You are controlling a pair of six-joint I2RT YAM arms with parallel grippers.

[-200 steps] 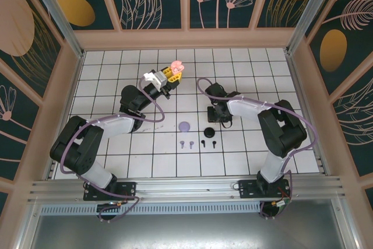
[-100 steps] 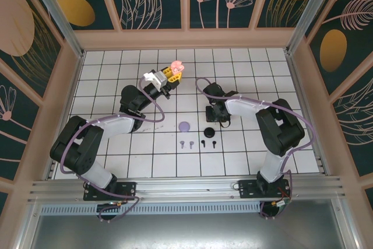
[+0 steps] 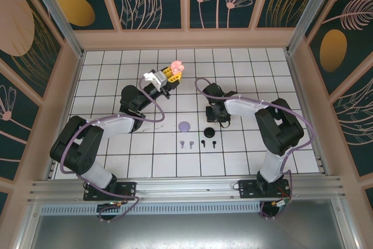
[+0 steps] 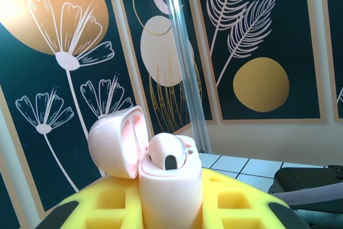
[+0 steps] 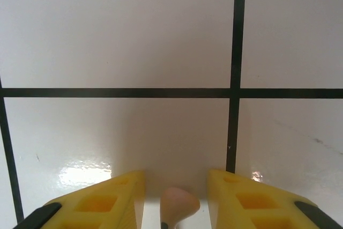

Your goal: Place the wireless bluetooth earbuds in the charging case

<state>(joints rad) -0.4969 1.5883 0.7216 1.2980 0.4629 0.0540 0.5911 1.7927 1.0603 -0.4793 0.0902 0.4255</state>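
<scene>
right gripper [image 5: 176, 178] is down on the tiles [image 5: 118, 36], jaws parted either side of a pink earbud [image 5: 179, 203] and not yet pinching it, bulb end forward, while left gripper [image 3: 169, 74] clamps the open pink case [image 4: 170, 191], raised up-left of it, with one seated bud [image 4: 167, 156].

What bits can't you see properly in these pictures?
- Top view: the lilac earbuds and black earbuds are too small for any detail.
- Left wrist: the bottom of the pink case is cut off by the lower edge.
- Right wrist: the stem of the pink earbud is cut off by the lower edge.
</scene>
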